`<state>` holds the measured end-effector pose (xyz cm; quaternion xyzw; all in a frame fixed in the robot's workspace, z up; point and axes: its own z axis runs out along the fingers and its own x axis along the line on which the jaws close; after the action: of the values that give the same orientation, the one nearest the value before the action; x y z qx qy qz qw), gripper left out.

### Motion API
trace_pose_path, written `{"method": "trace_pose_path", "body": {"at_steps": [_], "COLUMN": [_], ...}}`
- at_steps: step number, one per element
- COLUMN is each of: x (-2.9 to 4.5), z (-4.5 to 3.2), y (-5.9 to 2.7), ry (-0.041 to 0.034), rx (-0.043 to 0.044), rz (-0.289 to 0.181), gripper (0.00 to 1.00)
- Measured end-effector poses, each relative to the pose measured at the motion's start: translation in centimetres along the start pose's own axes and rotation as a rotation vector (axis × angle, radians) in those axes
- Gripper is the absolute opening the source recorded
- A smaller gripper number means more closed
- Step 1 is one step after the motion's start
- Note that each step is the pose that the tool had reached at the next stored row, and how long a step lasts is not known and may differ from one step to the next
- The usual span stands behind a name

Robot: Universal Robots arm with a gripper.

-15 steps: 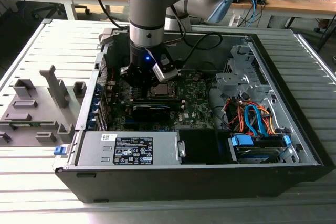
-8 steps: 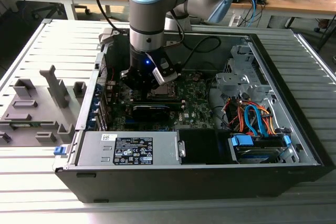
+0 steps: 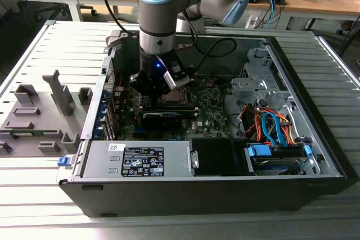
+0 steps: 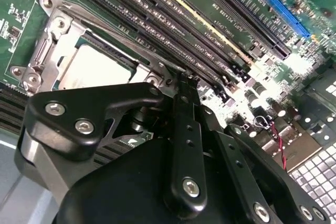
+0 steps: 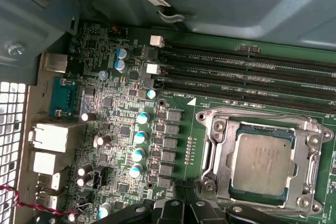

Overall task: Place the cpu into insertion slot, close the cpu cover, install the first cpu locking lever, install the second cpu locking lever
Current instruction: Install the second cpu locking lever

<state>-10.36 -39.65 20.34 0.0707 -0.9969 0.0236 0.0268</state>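
The cpu [image 5: 262,163], a dull silver square, lies flat in the insertion slot [image 5: 262,128] on the green board. The cpu cover [image 5: 223,150], a metal frame, lies down around it. In the second wrist view the cpu [image 4: 97,69] and cover [image 4: 50,40] sit just beyond my gripper [image 4: 176,80]. Its black fingers are shut together, tips at the socket's corner beside the memory slots. A thin metal lever [image 4: 113,38] runs along that side up to the tips. In the exterior view the gripper [image 3: 154,91] hangs inside the case, just above the socket [image 3: 171,98].
Long black memory slots [image 5: 252,77] run beside the socket. A grey power supply [image 3: 138,158] fills the case's near side. A drive bay with orange and blue cables [image 3: 270,133] is at the exterior view's right. A grey fixture [image 3: 39,116] stands outside on the left.
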Motion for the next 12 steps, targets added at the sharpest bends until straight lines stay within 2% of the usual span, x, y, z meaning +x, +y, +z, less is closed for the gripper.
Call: {"method": "trace_pose_path", "body": {"at_steps": [3, 4, 7, 12], "x": [0.03, 0.05, 0.12, 0.25], "z": [-0.11, -0.38, -1.83, -4.05], "y": [-0.01, -0.01, -0.07, -0.16], "ry": [-0.0007, -0.0019, -0.0061, -0.0064], "rx": [0.0006, 0.0006, 0.0008, 0.001], "rz": [0.0, 0.0, 0.0, 0.0], "gripper": [0.11, 0.11, 0.11, 0.11]}}
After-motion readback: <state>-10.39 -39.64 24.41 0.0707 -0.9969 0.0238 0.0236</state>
